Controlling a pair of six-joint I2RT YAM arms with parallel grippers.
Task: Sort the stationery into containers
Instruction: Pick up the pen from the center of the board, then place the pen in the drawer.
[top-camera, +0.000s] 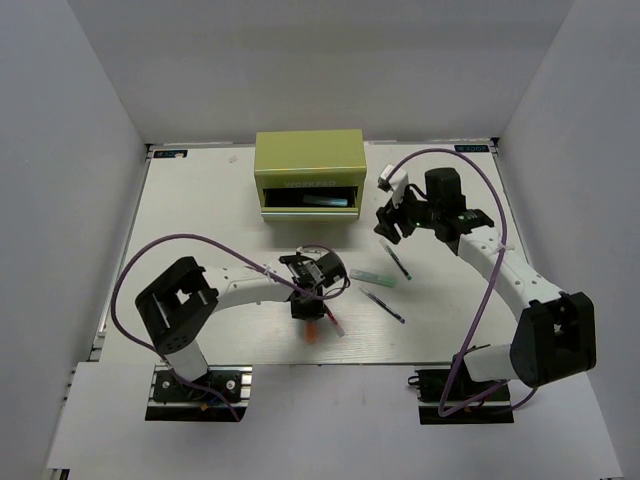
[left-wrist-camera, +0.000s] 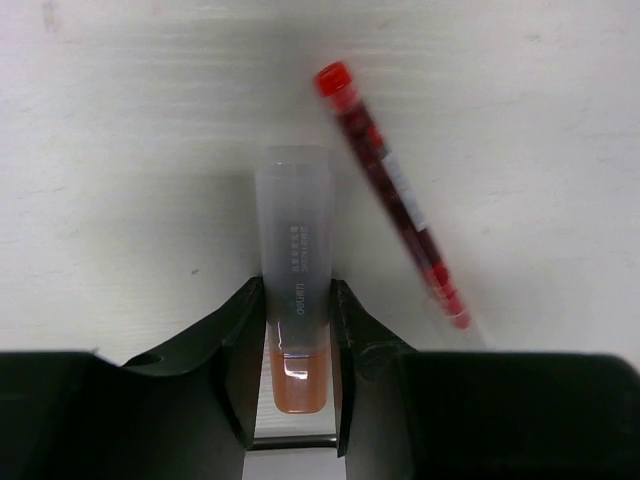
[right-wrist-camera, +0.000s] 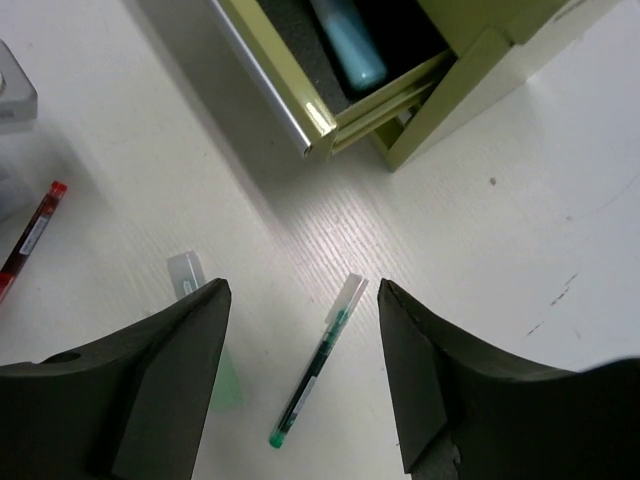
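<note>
Near the chest (top-camera: 308, 158) with its drawer (top-camera: 310, 195) open, the left claw (left-wrist-camera: 297, 300) pinches the orange marker (left-wrist-camera: 296, 230) for lifting; the right claw (right-wrist-camera: 300, 290) hangs open, empty.

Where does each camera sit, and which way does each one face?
Top external: above and behind the bases, looking down on the table; the left arm and right arm show whole, near the yellow-green chest.
Left wrist: on the left arm, looking down; the left end effector has its fingers against the orange marker.
Right wrist: on the right arm, looking down past the open right end effector at the teal pen and the chest's open drawer.
Shared: both wrist views show the red-white pen.
</note>
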